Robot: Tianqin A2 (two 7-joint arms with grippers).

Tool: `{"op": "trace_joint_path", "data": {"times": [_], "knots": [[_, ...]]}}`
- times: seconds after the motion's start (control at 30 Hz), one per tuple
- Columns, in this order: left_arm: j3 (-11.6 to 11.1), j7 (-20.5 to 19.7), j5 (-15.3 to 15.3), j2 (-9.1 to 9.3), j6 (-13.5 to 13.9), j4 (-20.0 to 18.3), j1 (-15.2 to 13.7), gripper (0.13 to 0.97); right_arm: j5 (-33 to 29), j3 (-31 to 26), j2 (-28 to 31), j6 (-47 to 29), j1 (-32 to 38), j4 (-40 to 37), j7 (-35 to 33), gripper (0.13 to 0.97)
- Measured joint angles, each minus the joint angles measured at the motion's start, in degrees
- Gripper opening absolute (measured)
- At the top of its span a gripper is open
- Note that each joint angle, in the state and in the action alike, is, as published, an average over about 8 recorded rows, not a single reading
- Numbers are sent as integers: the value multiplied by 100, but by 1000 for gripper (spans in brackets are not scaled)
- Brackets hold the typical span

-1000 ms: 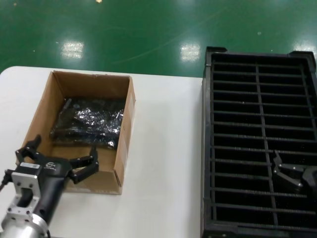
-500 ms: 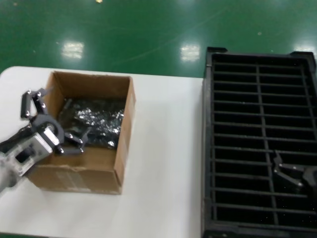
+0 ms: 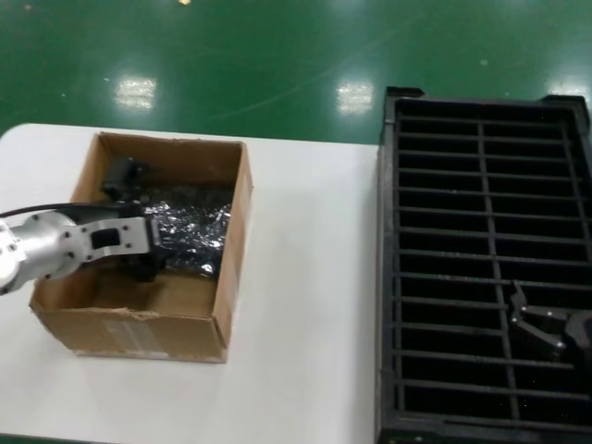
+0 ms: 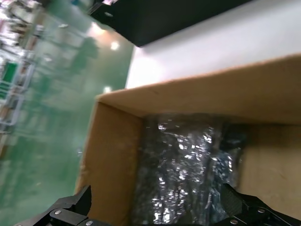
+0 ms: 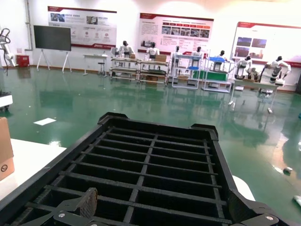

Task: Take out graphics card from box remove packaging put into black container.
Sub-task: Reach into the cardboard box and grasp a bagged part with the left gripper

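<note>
Reaching from the head view into the box (image 3: 139,310): left gripper (image 3: 132,222), spread wide over the packaging (image 3: 190,227) (nothing held). Left wrist: bag between fingertips (image 4: 70,209). Right gripper (image 3: 546,330) open over black container (image 3: 481,111).

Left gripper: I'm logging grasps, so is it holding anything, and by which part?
Nothing yet. The left gripper is open inside the box, fingers straddling the bagged card without closing on it.

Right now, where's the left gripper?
In the head view the left gripper is on the robot's left, inside the brown cardboard box, its jaws spread over the crinkly silver-grey plastic bag.
</note>
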Motion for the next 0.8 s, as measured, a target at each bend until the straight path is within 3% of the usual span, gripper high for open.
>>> {"op": "trace_joint_path", "data": {"times": [0.17, 0.37, 0.63, 0.8], "knots": [[385, 363, 184, 272, 55, 829, -563, 966, 0, 0, 0, 0, 0, 0, 0, 966], [709, 654, 358, 443, -30, 1288, -862, 944, 0, 0, 0, 0, 0, 0, 0, 966], [844, 992, 319, 573, -333, 1783, -1043, 923, 0, 0, 0, 0, 0, 0, 0, 966], [840, 1179, 206, 616, -496, 2004, -1089, 855, 0, 0, 0, 0, 0, 0, 0, 966]]}}
